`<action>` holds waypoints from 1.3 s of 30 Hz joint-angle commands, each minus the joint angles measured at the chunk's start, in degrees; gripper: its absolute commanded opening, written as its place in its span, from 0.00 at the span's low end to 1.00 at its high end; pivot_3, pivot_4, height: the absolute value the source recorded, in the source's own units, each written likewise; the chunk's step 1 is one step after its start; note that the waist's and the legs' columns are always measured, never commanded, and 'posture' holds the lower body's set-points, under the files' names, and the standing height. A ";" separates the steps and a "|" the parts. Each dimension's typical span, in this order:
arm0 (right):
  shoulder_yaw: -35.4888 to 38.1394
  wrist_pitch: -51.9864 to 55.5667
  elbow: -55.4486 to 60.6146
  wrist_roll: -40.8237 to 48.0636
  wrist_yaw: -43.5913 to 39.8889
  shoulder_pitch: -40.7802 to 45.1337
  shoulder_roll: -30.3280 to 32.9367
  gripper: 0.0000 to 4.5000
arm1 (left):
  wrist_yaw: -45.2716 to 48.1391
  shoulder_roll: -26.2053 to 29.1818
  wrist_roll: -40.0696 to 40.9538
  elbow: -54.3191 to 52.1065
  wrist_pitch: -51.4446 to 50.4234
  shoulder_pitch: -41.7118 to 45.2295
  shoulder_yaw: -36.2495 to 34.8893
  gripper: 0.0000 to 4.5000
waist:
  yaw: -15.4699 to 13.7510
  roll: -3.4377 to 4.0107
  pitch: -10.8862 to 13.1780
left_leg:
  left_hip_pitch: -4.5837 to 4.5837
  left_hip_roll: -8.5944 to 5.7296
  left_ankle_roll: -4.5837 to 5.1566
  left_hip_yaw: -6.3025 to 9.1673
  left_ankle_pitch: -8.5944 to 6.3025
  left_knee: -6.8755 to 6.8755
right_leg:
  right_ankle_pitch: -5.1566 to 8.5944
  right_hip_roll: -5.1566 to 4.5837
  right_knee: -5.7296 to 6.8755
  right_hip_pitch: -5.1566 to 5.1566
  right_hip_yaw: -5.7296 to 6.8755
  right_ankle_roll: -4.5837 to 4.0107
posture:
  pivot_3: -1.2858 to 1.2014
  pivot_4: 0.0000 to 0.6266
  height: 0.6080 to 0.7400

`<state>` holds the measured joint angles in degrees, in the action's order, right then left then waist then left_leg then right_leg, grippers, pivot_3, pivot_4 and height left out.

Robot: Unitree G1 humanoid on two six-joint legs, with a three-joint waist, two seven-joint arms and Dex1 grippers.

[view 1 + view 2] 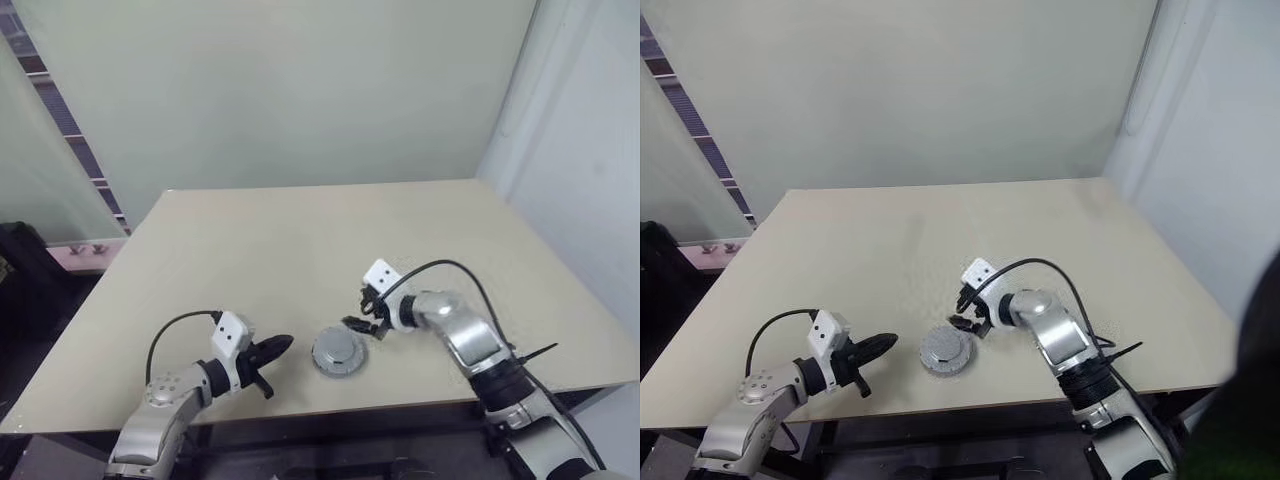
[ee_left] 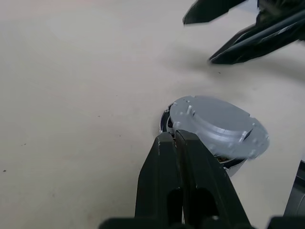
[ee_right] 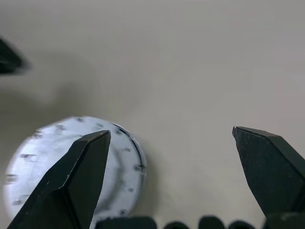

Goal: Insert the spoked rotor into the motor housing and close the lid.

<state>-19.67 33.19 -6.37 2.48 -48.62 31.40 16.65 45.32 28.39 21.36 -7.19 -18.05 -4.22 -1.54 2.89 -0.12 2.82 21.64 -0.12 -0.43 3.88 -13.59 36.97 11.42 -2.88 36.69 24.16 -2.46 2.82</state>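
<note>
Near the front edge of the desk [image 1: 300,240]: motor housing [image 2: 232,164] with the grey lid [image 2: 217,125] laid over it. Looks canted rather than seated, judging by the strip of copper windings peeping out under one side of the lid.

Just left of the housing: left claw [image 2: 175,138], clenched on nothing, tips almost at the lid's rim. Just behind and right of the housing: right claw [image 3: 171,133], spread wide and empty, one finger above the lid's edge, the other out over bare desk.

Likely step in hand: closing the lid. To do it well:
- Bring the right claw square over the lid's centre before coming down.
- Press flat and evenly, not on the rim, or the lid may tip further.
- Brace the housing's left side with the shut left claw so as to stop it sliding.
- Watch for the winding strip vanishing all round as the sign of a true seat.

Hard to make out:
- Spoked rotor: presumably under the lid, impossible to confirm.
- Far side of the housing, cut off behind the lid.
- Cannot tell whether the left tips touch the rim or stop just short.
</note>
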 commanded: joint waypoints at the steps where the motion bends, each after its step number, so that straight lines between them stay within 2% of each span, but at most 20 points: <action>1: 0.22 -4.09 -0.85 4.36 -8.92 1.72 1.88 1.00 | 0.80 0.68 0.52 -1.01 0.52 0.70 -0.77 0.01 | 0.00 0.00 0.00 | 0.00 0.00 0.00 0.00 0.00 -0.01 | 0.00 0.00 0.00 0.00 0.00 0.00 | 0.52 0.00 1.00; 4: -2.03 -6.56 -3.34 4.11 -13.91 2.33 3.37 1.00 | 1.39 1.05 0.44 -1.05 0.25 0.59 -0.65 0.01 | 0.01 0.00 0.00 | 0.00 0.00 0.00 -0.01 0.00 0.00 | 0.00 0.00 0.00 -0.01 -0.01 0.00 | 0.52 0.00 1.00; 11: -4.76 -10.56 -8.53 3.21 -17.72 3.30 1.65 1.00 | 2.21 2.26 0.35 -1.62 -0.37 -0.21 -0.81 0.01 | 0.00 0.00 0.00 | -0.02 0.02 0.00 -0.03 0.00 0.05 | 0.00 0.01 0.02 -0.01 -0.01 0.00 | 0.52 0.00 1.00; 26: -6.06 -18.17 -20.29 -1.37 -15.96 5.69 -2.66 1.00 | 1.64 3.34 0.79 -4.18 -1.17 -2.12 -1.73 0.01 | -0.02 0.01 0.00 | -0.04 0.01 -0.01 -0.01 0.00 0.05 | -0.04 0.02 0.04 -0.02 -0.02 -0.06 | 0.52 0.00 1.00; 36: -5.90 -16.52 -21.87 -3.33 -14.92 5.41 -4.22 1.00 | 0.91 3.22 1.00 -5.14 -1.59 -2.70 -1.77 0.01 | 0.00 0.01 0.00 | -0.05 0.01 -0.01 -0.02 0.00 0.05 | -0.05 0.03 0.06 -0.02 -0.03 -0.08 | 0.52 0.00 1.00; 39: -5.25 -15.37 -21.75 -3.32 -13.56 5.40 -4.77 0.86 | 0.72 3.23 1.03 -5.31 -1.80 -2.65 -1.75 0.00 | -0.02 0.01 0.00 | -0.04 0.00 -0.01 -0.02 0.00 0.06 | -0.05 0.03 0.05 -0.03 -0.04 -0.08 | 0.52 0.00 1.00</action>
<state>-26.02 17.40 -28.76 -1.01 -63.16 35.48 12.33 46.23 31.12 21.39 -9.91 -19.94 -7.34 -1.75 2.87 -0.11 2.82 21.59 -0.11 -0.44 3.87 -13.58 37.03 11.36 -2.85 36.74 24.12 -2.49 2.74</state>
